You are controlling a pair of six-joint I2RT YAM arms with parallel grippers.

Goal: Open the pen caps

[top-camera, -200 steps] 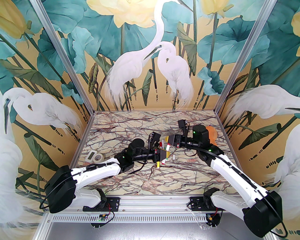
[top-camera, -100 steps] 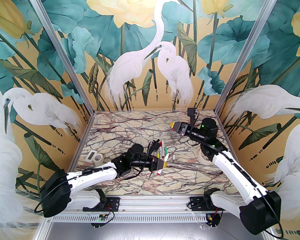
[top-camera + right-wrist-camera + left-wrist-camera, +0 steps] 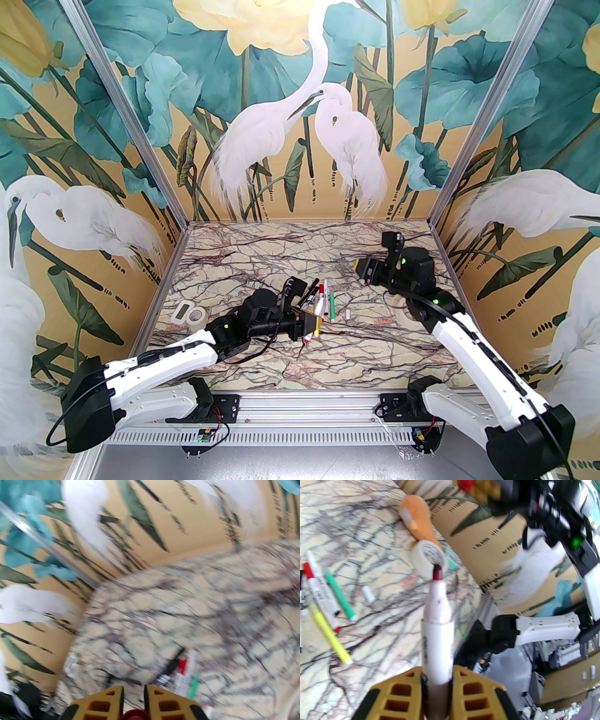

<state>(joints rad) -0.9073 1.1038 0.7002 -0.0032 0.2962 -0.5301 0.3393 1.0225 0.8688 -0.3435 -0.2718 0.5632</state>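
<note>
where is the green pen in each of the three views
top external: the green pen lies just right of centre, a little below the middle.
left wrist: the green pen is at the left, around mid-height, lying slantwise.
right wrist: the green pen is near the bottom, right of centre, blurred.
shared landmark: the red-capped white marker lies just left of it in all three.

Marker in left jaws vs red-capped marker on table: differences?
Held marker has its dark red tip bare; table marker wears its red cap. Held marker is clamped in the left gripper; table marker lies flat beside a green pen. Both have white barrels.
</note>
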